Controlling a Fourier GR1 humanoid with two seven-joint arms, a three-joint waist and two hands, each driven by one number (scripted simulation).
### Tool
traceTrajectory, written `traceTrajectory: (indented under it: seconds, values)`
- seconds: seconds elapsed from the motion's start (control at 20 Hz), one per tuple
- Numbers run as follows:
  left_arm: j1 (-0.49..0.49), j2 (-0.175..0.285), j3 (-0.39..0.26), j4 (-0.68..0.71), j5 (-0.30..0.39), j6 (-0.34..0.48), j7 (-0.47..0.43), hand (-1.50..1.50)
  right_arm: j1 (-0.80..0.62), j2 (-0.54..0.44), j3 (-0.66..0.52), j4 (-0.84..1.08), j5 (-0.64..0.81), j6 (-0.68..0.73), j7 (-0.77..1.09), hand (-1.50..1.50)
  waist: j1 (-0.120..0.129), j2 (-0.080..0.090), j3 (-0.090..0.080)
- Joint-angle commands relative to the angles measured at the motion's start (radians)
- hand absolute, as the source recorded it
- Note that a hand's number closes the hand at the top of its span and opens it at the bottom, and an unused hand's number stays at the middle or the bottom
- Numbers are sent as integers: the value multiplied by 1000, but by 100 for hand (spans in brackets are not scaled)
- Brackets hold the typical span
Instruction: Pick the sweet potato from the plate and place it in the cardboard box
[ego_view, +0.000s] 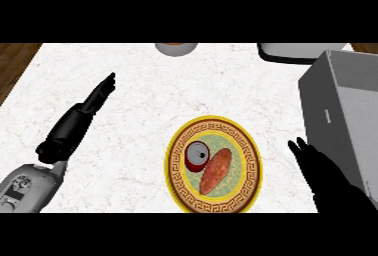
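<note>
An orange-brown sweet potato (216, 171) lies on a round plate (179, 176) with a yellow patterned rim, near the counter's front. Touching its left end on the same plate is a round red and white object (197, 155). The box (347, 125), grey-walled and open-topped, stands at the right edge of the counter. My right hand (325, 172) is open with straight fingers, between the plate and the box, a little right of the plate's rim and holding nothing. My left hand (92, 102) rests open at the left, fingers pointing away, far from the plate.
A small bowl (176, 47) shows at the counter's far edge. A grey flat object (295, 51) lies at the back right, behind the box. Dark wood shows past the white marble counter's left and right corners.
</note>
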Motion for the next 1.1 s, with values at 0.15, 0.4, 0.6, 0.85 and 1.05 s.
traceTrajectory:
  seconds: [0.15, 0.4, 0.6, 0.85, 1.05]
  values:
    - [-43, -1, 18, 19, 1, -21, 26, 0, -215, 207, 153, 117, 2, 218, 325, -150, -8, -4, 1]
    - [28, 4, 29, 5, -4, -16, -13, 0, -300, 385, 184, 223, -2, 238, 432, -150, -12, -9, 2]
    - [-9, -19, 24, 3, -15, -5, 22, 0, -369, 519, 208, 345, 13, 256, 460, -150, -28, -10, 3]
    - [24, 1, 56, 7, -3, -21, 4, 0, -367, 573, 216, 472, 106, 243, 461, -150, -36, -13, 5]
    - [7, 9, 79, 7, 4, -37, 17, 0, -396, 620, 176, 551, 128, 270, 435, -150, -42, -11, 6]
